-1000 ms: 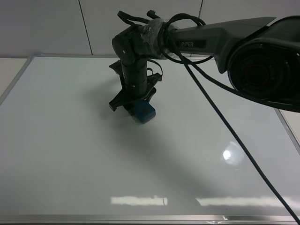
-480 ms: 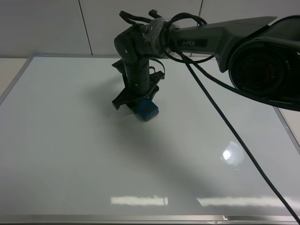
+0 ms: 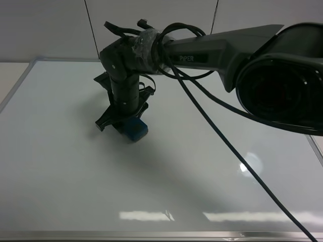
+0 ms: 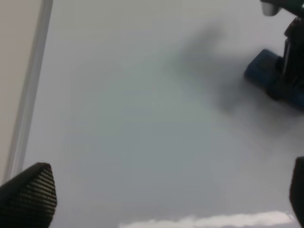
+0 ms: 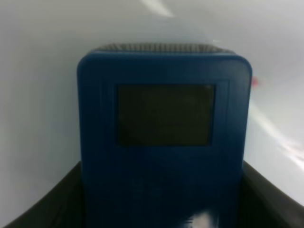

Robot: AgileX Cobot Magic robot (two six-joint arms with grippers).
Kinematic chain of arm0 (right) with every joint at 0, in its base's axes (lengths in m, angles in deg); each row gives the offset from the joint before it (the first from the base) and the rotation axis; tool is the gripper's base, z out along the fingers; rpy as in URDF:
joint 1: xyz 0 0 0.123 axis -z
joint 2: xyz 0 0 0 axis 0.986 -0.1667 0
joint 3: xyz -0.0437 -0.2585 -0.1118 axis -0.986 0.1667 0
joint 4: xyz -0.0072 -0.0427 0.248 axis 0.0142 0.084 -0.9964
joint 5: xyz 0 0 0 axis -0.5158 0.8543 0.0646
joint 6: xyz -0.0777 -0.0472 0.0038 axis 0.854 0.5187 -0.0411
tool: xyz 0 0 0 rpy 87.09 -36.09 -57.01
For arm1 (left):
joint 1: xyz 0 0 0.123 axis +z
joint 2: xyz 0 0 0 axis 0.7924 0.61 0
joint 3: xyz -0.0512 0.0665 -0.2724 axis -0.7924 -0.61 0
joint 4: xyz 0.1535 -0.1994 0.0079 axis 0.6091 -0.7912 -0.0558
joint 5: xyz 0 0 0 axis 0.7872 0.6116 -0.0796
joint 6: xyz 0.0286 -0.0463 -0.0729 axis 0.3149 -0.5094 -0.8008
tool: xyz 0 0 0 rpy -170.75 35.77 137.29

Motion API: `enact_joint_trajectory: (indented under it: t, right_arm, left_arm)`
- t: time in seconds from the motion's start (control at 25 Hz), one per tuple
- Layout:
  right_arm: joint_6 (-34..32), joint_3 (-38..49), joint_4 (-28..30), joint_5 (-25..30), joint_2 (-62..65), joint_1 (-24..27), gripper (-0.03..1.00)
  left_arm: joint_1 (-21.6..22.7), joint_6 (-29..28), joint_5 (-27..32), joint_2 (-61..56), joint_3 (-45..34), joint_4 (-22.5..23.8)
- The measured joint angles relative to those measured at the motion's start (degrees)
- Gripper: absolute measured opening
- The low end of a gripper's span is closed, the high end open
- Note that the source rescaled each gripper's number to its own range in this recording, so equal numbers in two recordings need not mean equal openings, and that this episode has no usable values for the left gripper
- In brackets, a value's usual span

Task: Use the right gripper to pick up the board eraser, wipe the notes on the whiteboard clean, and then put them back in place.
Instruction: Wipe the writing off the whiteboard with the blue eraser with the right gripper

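The right tool hides only part of the board eraser, and the left tool shows only cropped fingertips.

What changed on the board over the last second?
The right gripper, shut on the board eraser, nudged slightly right, then slid left across the whiteboard as seen in the high view. Nothing was let go or newly taken up. The grip on the eraser stayed the same, and the whiteboard itself stayed put.
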Motion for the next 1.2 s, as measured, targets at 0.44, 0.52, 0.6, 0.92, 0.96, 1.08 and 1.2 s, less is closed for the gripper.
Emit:
enact_joint_trajectory:
  t: [0.44,0.52,0.6,0.92,0.96,1.08,1.2]
  right_arm:
    - [-0.4,0.1,-1.7,-1.4,-0.1,-1.5,0.04]
    - [-2.1,0.1,-0.6,-1.4,-0.1,-1.5,0.04]
    - [-4.4,0.1,1.9,-1.4,-0.1,-1.4,0.04]
    - [-7.4,0.1,1.5,-1.3,-0.1,4.4,0.04]
    - [-7.5,0.1,1.2,-1.3,-0.1,5.2,0.04]
    - [-7.9,0.1,0.8,-1.3,-0.1,7.7,0.04]
    - [-8.9,0.1,0.9,-0.9,-0.1,9.9,0.04]
  left_arm:
    - [0.0,0.0,0.0,0.0,0.0,0.0]
    - [0.0,0.0,0.0,0.0,0.0,0.0]
    - [0.0,0.0,0.0,0.0,0.0,0.0]
    - [0.0,0.0,0.0,0.0,0.0,0.0]
    - [0.0,0.0,0.0,0.0,0.0,0.0]
    - [0.0,0.0,0.0,0.0,0.0,0.0]
    - [0.0,0.0,0.0,0.0,0.0,0.0]
